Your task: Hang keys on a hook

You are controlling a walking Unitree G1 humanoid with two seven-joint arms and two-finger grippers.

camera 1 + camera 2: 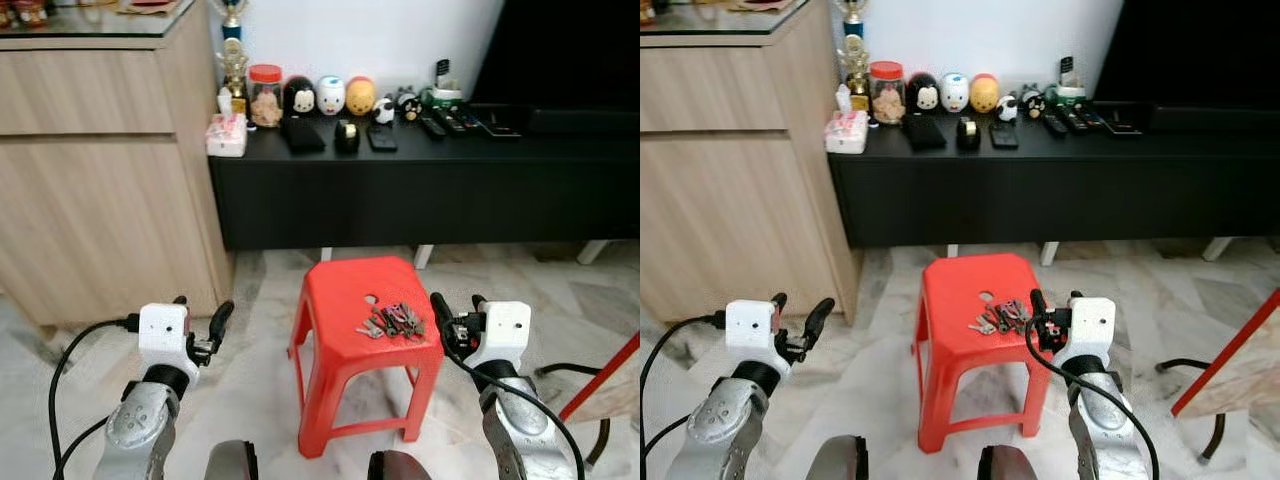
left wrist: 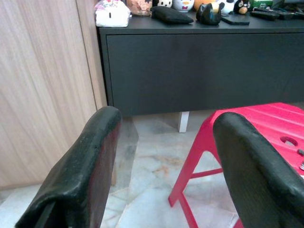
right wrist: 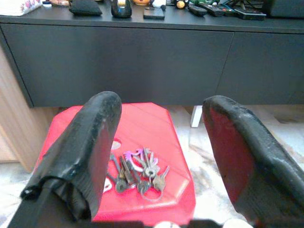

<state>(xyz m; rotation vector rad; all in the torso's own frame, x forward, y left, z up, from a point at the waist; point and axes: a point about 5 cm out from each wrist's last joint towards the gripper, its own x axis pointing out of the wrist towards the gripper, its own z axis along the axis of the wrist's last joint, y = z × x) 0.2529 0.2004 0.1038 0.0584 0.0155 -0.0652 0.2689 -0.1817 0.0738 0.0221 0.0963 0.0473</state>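
A bunch of metal keys lies on the red plastic stool, between the spread-fingered left gripper and right gripper.

Metal keys (dull) on glossy plastic stool

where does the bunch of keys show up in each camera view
Left eye view: keys lying on the red stool's seat, toward its right front, by the right gripper.
Right eye view: keys on the same seat.
Left wrist view: cannot tell; stool's edge visible.
Right wrist view: keys between the open fingers.
Shared landmark: the red stool.
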